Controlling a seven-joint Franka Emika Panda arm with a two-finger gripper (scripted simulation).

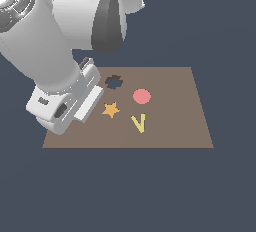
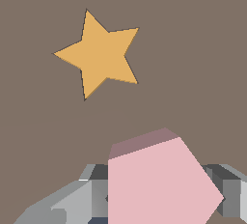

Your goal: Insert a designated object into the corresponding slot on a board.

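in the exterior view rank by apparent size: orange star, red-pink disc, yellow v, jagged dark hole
1. jagged dark hole, red-pink disc, orange star and yellow v: all look about alike, too close to rank.

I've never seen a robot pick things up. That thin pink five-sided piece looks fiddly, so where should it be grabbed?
By its opposite edges, from above. The pink pentagon is flat, so only its thin rim offers grip; the gripper seems to hold it that way now, one finger on each side.

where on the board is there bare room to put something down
The board's whole stretch on the exterior view's right of the red disc and yellow V is bare, as is the front strip below the V. It is crowded around the orange star, jagged hole and hand.
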